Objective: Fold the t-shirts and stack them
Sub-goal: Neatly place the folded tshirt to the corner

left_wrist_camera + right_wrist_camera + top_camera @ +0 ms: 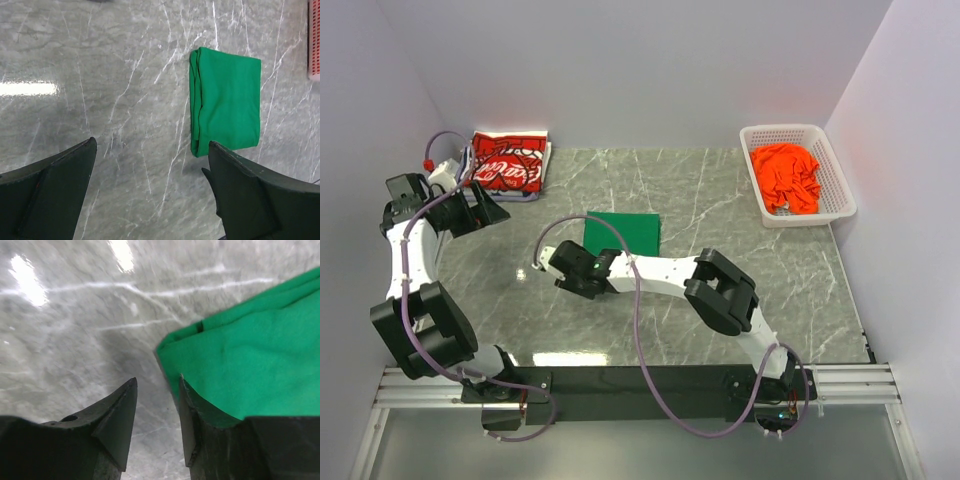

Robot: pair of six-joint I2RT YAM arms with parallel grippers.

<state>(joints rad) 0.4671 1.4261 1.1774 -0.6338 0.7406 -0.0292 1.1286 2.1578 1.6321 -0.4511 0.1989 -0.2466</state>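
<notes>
One marble table (720, 200), two grippers, one basket (840, 190), three t-shirts: left gripper (152, 143) spread wide near the folded red t-shirt (508, 165) at the far-left corner, right gripper (158, 380) narrowly parted, empty, at a corner of the folded green t-shirt (623, 232) mid-table, orange t-shirt (787, 178) crumpled in the basket.

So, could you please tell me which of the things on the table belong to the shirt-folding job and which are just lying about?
Part of the job:
- folded bright green cotton t-shirt
- red cotton t-shirt with white lettering
- crumpled orange cotton t-shirt

Just there:
- white plastic mesh basket, holding the orange one
- grey marble-patterned table
</notes>
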